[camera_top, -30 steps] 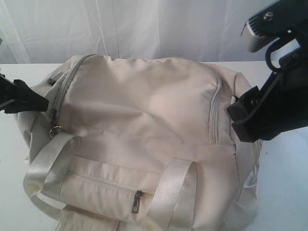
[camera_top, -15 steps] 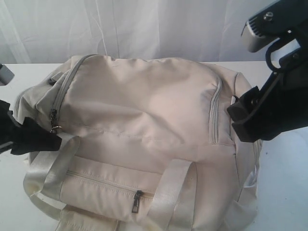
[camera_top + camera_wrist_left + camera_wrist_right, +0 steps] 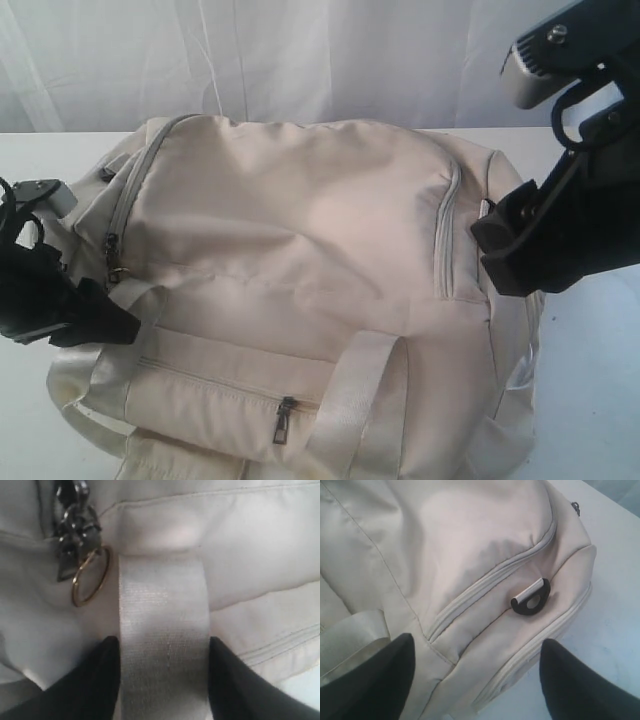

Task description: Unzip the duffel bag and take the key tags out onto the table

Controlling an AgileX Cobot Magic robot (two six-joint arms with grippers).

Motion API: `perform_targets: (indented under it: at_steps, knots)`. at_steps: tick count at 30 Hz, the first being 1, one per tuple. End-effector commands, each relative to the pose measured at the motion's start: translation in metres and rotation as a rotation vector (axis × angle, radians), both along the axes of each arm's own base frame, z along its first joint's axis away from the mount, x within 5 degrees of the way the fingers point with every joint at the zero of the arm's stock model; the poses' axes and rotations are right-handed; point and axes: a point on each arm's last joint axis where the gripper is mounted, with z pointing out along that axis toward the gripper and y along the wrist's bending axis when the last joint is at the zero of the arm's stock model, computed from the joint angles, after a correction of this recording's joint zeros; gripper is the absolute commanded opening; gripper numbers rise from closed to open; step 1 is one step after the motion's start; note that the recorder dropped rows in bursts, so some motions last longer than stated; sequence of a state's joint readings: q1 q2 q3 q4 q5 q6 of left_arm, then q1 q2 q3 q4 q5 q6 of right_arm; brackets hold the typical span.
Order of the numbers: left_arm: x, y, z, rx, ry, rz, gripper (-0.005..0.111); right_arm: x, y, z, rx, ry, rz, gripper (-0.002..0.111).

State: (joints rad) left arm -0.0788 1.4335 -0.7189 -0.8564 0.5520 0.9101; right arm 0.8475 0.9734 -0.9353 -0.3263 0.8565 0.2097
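— What moved?
— The left gripper [image 3: 162, 647] dropped; spread fingers [image 3: 85, 685] now straddle a webbing strap [image 3: 162, 600] of the duffel bag [image 3: 260, 540], zipper pull [image 3: 75, 535] just beyond.
— And the right gripper [image 3: 477, 670]?
— Unmoved, spread wide above the bag's end; table [image 3: 615, 605] beyond.

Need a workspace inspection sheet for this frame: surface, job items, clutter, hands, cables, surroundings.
Surface: white table, largely covered by the bag.
Job's things: duffel bag lying on the table, visible zips look closed; key tags not seen.
Clutter: nothing seen.
Hands: left hand open, fingers either side of a webbing strap, near a zipper pull; right hand open, by the bag end with the black D-ring.
Cables: dark loop on the right arm, cannot tell if cable.
Surroundings: white curtain behind.
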Motion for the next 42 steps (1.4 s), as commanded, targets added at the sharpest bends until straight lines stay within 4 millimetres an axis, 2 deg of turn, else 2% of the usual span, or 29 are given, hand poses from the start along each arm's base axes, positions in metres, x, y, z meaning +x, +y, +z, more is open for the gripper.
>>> perform_targets:
  at_steps: [1, 2, 3, 4, 5, 7, 9, 11, 13, 16, 18, 20, 22, 24, 26, 28, 31, 32, 34, 38, 42]
  knots:
    - [-0.001, -0.006, 0.006, -0.067, 0.024, -0.024, 0.019, -0.001, 0.0, -0.001, 0.002, 0.001, 0.0, 0.066]
    - [-0.002, -0.011, 0.023, -0.111, -0.005, -0.102, 0.0, -0.001, 0.0, -0.001, 0.002, 0.001, 0.0, 0.066]
    - [-0.003, -0.014, 0.032, -0.136, -0.024, -0.151, 0.0, -0.001, 0.0, -0.001, 0.002, 0.001, 0.0, 0.066]
    - [-0.008, -0.018, 0.055, -0.198, -0.081, -0.212, 0.0, -0.001, 0.0, -0.001, 0.002, 0.001, 0.0, 0.066]
    - [-0.011, -0.02, 0.064, -0.221, -0.114, -0.227, 0.0, -0.001, 0.0, -0.001, 0.002, 0.001, 0.0, 0.066]
    - [-0.026, -0.021, 0.101, -0.25, -0.275, -0.25, 0.0, -0.001, 0.0, -0.001, 0.002, 0.001, 0.0, 0.066]
    - [-0.041, -0.019, 0.123, -0.247, -0.376, -0.26, 0.0, -0.001, 0.0, -0.001, 0.002, 0.001, 0.0, 0.066]
    - [-0.053, -0.018, 0.134, -0.244, -0.431, -0.269, 0.0, -0.001, 0.0, -0.001, 0.002, 0.001, 0.0, 0.066]
    - [-0.056, -0.018, 0.136, -0.247, -0.436, -0.272, 0.0, -0.001, 0.0, -0.001, 0.006, -0.002, 0.001, 0.066]
    - [-0.056, -0.019, 0.129, -0.249, -0.402, -0.278, 0.0, -0.001, 0.0, -0.001, 0.006, -0.002, 0.001, 0.066]
    - [-0.055, -0.018, 0.118, -0.248, -0.368, -0.266, 0.0, -0.001, 0.0, -0.001, 0.006, -0.002, 0.001, 0.066]
    - [-0.054, -0.016, 0.099, -0.233, -0.323, -0.221, 0.0, -0.001, 0.0, -0.001, 0.006, -0.002, 0.001, 0.066]
    - [-0.054, -0.014, 0.086, -0.218, -0.301, -0.182, 0.004, -0.001, 0.0, -0.001, 0.007, -0.003, 0.002, 0.066]
    - [-0.055, -0.015, 0.086, -0.23, -0.298, -0.177, 0.019, -0.001, 0.0, -0.001, 0.007, -0.003, 0.002, 0.066]
    - [-0.054, -0.016, 0.089, -0.254, -0.303, -0.17, 0.053, -0.001, 0.0, -0.001, 0.007, -0.003, 0.002, 0.066]
    - [-0.054, -0.017, 0.099, -0.253, -0.32, -0.206, 0.069, -0.001, 0.0, -0.001, 0.007, -0.003, 0.002, 0.066]
    - [-0.054, -0.015, 0.125, -0.218, -0.36, -0.211, 0.07, -0.001, 0.0, 0.0, 0.007, -0.005, 0.002, 0.066]
    - [-0.056, -0.011, 0.139, -0.155, -0.396, -0.2, 0.069, 0.0, 0.0, 0.0, 0.009, -0.007, 0.003, 0.066]
    - [-0.061, -0.004, 0.153, -0.058, -0.416, -0.168, 0.068, 0.0, 0.0, 0.0, 0.01, -0.011, 0.004, 0.066]
    - [-0.064, 0.004, 0.155, 0.027, -0.402, -0.101, 0.068, 0.0, 0.0, 0.0, 0.011, -0.012, 0.005, 0.066]
    - [-0.056, 0.023, 0.139, 0.194, -0.347, 0.102, 0.065, 0.001, 0.002, 0.002, 0.027, -0.032, 0.017, 0.066]
